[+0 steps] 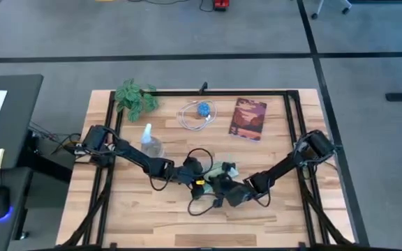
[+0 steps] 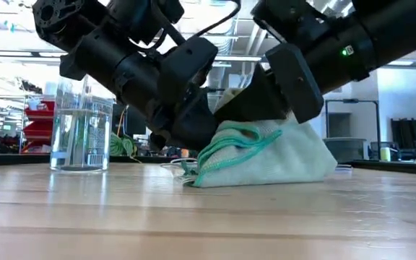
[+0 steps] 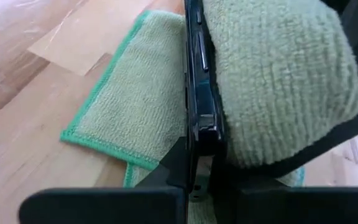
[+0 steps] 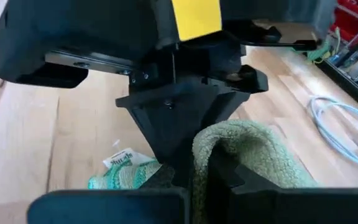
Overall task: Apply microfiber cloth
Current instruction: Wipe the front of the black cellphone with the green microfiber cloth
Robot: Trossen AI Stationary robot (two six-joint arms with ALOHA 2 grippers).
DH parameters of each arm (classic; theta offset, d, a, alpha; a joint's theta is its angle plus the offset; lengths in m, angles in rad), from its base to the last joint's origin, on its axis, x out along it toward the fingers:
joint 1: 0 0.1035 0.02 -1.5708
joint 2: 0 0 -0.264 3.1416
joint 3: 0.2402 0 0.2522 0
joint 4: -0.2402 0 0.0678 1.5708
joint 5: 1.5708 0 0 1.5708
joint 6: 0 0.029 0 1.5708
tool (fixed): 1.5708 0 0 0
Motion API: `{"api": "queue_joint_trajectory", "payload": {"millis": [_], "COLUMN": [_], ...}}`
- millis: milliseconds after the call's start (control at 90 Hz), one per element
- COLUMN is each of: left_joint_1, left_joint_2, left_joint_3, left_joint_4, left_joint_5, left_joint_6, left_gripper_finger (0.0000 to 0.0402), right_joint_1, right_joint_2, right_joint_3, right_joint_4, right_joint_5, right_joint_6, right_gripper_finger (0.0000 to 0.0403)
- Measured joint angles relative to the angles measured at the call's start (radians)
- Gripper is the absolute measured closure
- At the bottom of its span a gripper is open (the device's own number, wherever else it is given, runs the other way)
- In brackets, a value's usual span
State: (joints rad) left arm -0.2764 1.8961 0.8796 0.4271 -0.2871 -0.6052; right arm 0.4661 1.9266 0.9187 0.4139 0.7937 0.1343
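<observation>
High view: both tools meet mid-table, left tool [image 1: 199, 176] clamping the phone [image 3: 199, 93], right tool [image 1: 222, 183] seemingly pinching microfiber cloth [image 2: 280, 155].

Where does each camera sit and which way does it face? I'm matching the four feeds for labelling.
High view: overhead, looking straight down at the table; both arms meet at the cloth.
Low view: at tabletop height, looking level across; both arms come down onto the cloth, with a water bottle to one side.
Left wrist view: on the left arm, looking past its fingers at the phone held on edge against the cloth.
Right wrist view: on the right arm, facing the left gripper and cloth.
All four share the cloth.
</observation>
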Motion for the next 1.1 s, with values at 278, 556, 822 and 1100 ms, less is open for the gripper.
{"api": "queue_joint_trajectory", "payload": {"millis": [278, 556, 822, 1100], "left_joint_1": [-0.003, -0.015, -0.016, -0.016], "left_joint_2": [0.000, -0.003, -0.003, -0.003], "left_joint_3": [0.004, 0.004, 0.007, 0.007], "left_joint_4": [-0.021, -0.045, -0.056, -0.056], "left_joint_5": [0.000, -0.015, -0.013, -0.022], "left_joint_6": [0.019, 0.028, 0.027, 0.021], "left_gripper_finger": [0.0390, 0.0390, 0.0390, 0.0390], "right_joint_1": [0.026, -0.013, 0.056, 0.117], "right_joint_2": [0.003, 0.004, 0.002, -0.023], "right_joint_3": [0.023, 0.092, 0.094, 0.090], "right_joint_4": [-0.080, -0.191, -0.504, -0.948], "right_joint_5": [0.015, -0.028, 0.049, 0.183], "right_joint_6": [0.043, 0.026, 0.270, 0.711], "right_gripper_finger": [0.0403, 0.0403, 0.0403, 0.0403]}}
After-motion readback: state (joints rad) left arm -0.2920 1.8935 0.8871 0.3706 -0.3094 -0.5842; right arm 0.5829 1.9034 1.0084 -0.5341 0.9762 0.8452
